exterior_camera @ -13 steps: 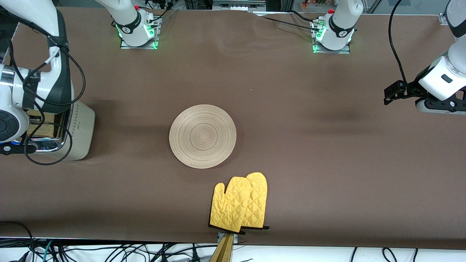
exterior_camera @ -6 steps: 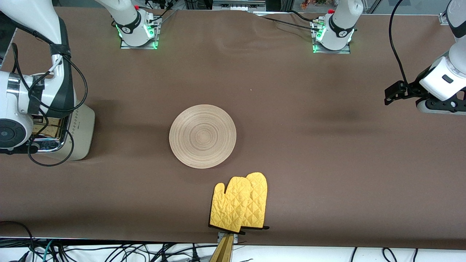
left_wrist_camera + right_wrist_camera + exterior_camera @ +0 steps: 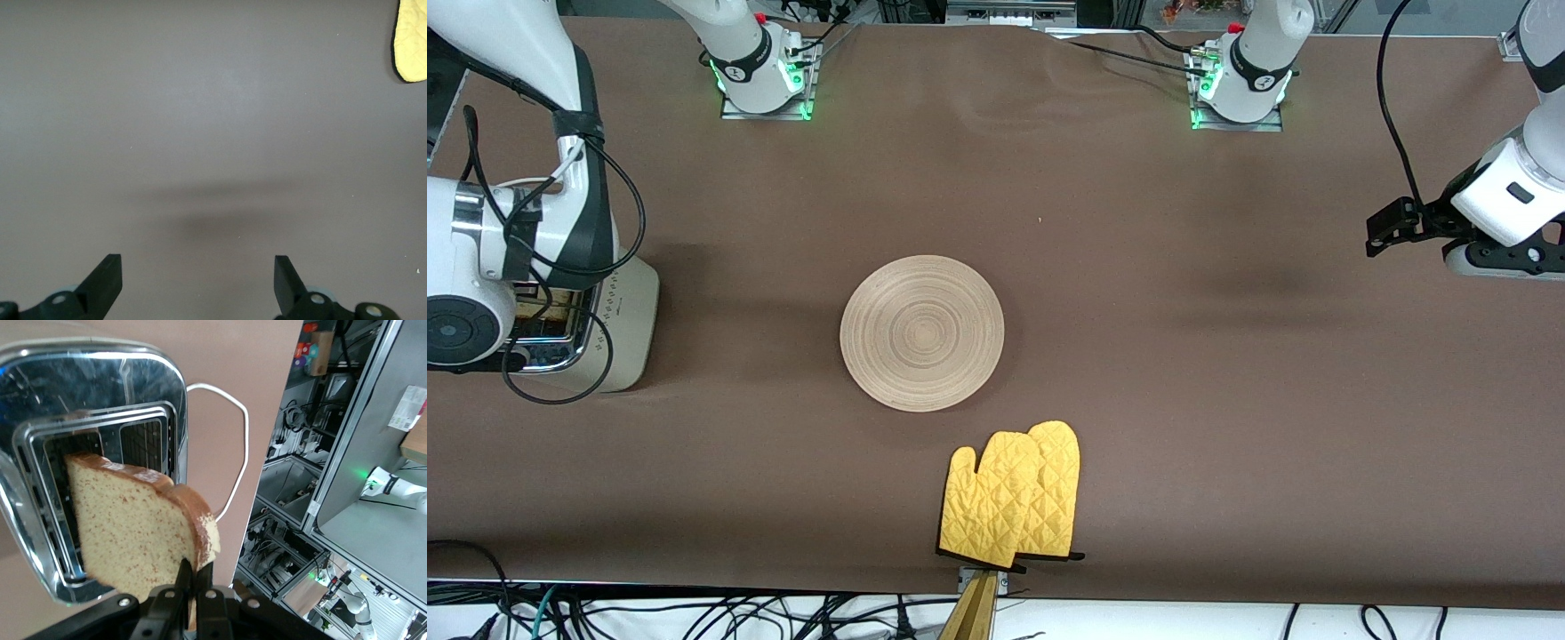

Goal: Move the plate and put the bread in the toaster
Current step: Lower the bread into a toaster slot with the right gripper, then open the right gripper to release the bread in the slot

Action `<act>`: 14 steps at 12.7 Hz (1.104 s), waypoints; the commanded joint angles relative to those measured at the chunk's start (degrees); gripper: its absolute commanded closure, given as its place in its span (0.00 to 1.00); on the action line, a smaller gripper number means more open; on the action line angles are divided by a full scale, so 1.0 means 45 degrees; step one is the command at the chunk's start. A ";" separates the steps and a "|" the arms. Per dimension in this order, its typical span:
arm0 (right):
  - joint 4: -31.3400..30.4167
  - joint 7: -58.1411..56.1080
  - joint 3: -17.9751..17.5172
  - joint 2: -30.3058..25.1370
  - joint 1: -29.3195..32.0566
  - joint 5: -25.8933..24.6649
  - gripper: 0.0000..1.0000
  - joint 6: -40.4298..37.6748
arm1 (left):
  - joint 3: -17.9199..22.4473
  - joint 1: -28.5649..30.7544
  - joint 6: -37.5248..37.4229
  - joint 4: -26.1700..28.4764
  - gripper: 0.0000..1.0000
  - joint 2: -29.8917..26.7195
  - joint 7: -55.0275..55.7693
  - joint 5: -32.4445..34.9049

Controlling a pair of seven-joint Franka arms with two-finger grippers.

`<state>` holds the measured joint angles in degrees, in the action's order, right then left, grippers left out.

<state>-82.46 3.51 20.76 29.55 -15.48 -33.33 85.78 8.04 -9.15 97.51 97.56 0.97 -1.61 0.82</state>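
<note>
Beige ring-grained plate [image 3: 922, 332], quilted yellow mitts [image 3: 1012, 496], speckled tan bread [image 3: 137, 524] with brown crust, brown table [image 3: 1183, 373].

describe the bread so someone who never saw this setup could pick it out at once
Start at the boxy cream-white toaster with the chrome top, at the right arm's end of the table. Directly over its slots, the right claw is shut on one square slice of speckled pale tan bread with a darker brown crust. It is the only food here, unlike the bare round wooden plate.
</note>
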 commanded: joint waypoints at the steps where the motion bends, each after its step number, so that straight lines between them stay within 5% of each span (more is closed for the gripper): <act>1: -0.0054 0.0917 -0.0063 0.0113 -0.0271 -0.0717 1.00 0.0370 | 0.0011 0.0061 -0.0203 -0.0332 0.00 0.0116 -0.0092 -0.0300; 5: -0.0034 0.2006 -0.0082 0.0461 -0.0544 -0.1205 1.00 0.0526 | 0.0011 0.0061 -0.0203 -0.0371 0.00 0.0116 -0.0092 -0.0300; 6: -0.0034 0.2245 -0.0083 0.0542 -0.0584 -0.1303 0.83 0.0450 | 0.0011 0.0061 -0.0203 -0.0352 0.00 0.0116 -0.0092 -0.0319; 7: -0.0015 0.2073 -0.0102 0.0542 -0.0700 -0.1304 0.20 0.0410 | 0.0011 0.0061 -0.0203 -0.0332 0.00 0.0135 -0.0092 -0.0474; 8: -0.0015 0.1897 -0.0102 0.0407 -0.0721 -0.1266 0.00 0.0371 | 0.0030 0.0061 -0.0203 -0.0351 0.00 0.0135 -0.0131 -0.0649; 14: 0.0354 0.1603 -0.0200 -0.0510 -0.1072 -0.0138 0.00 -0.0642 | 0.0050 0.0080 -0.0222 -0.0352 0.00 0.0155 0.0006 -0.0788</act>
<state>-81.29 11.49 20.30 30.74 -20.06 -36.76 85.48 8.17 -9.10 97.50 97.45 1.12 -1.56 -1.25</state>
